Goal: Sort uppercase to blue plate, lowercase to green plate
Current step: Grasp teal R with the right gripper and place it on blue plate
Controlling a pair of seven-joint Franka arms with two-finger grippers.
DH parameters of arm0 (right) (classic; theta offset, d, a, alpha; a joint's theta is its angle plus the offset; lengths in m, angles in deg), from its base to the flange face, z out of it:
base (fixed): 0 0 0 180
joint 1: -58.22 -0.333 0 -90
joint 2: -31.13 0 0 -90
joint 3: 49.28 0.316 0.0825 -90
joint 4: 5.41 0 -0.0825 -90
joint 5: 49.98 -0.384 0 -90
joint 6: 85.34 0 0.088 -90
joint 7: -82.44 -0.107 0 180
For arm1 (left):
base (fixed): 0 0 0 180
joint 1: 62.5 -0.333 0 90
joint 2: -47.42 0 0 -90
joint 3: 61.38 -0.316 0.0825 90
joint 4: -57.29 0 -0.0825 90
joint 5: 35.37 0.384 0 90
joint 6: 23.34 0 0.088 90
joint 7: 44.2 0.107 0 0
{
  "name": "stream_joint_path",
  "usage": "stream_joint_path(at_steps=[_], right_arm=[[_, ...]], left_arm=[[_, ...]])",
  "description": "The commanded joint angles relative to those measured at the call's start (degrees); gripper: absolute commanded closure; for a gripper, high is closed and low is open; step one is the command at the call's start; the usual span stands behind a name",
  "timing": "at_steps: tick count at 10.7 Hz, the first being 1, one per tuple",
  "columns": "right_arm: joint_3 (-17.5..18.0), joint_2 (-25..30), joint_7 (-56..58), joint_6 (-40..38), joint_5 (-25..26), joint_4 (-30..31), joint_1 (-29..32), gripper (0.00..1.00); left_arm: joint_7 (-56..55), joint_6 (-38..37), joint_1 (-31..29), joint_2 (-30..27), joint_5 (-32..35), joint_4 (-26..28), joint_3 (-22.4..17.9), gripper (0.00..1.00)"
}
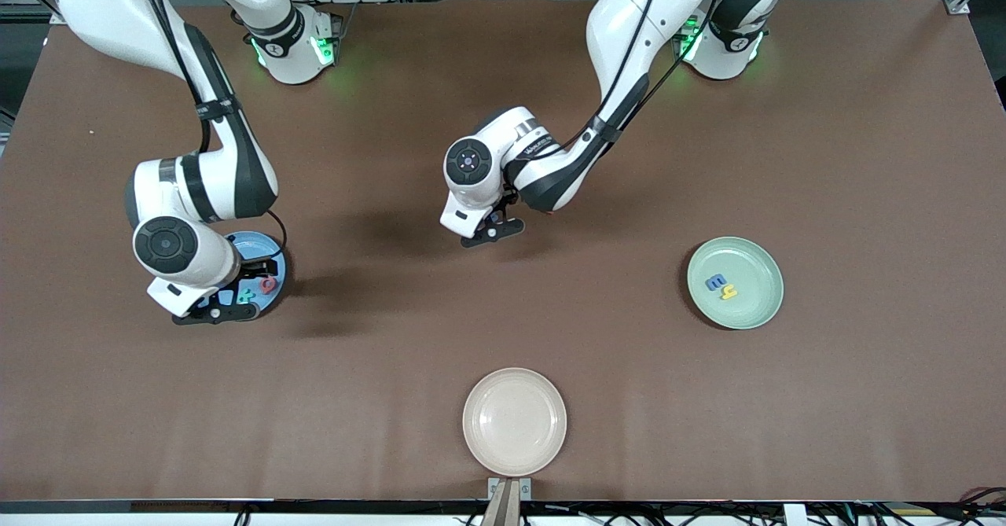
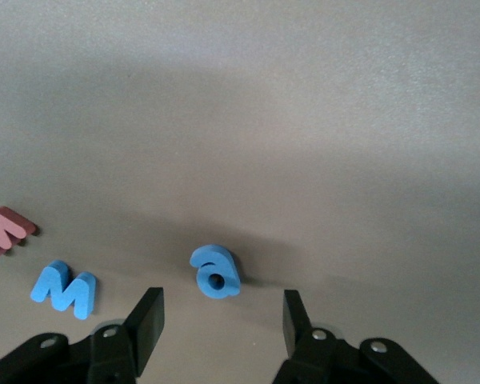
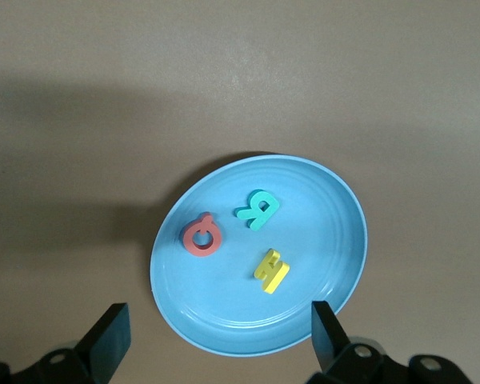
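Left wrist view: left hand (image 2: 218, 322) open over small blue letter (image 2: 216, 272)

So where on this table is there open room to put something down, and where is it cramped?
Bare tabletop stretches between the green plate and the left arm's base, and between the beige plate and the green plate. The beige plate holds nothing. It is crowded at the blue plate, with three letters under the right tool, and on the table under the left tool, where three loose letters lie.

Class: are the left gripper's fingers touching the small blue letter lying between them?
Apart. The left wrist view shows bare table between the fingers and the small blue letter.
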Motion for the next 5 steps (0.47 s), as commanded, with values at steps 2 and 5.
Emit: stream_joint_path(at_steps=[2, 5], right_arm=[[0.08, 1.57, -0.29, -0.53, 1.11, 0.9, 0.02, 0.0], [0.08, 1.57, -0.38, -0.53, 1.11, 0.99, -0.25, 0.0]], left_arm=[[-2.37, 1.81, 0.71, -1.59, -0.15, 3.2, -0.99, 0.36], [-3.25, 4.34, 0.44, -3.0, 2.4, 7.86, -0.55, 0.38]])
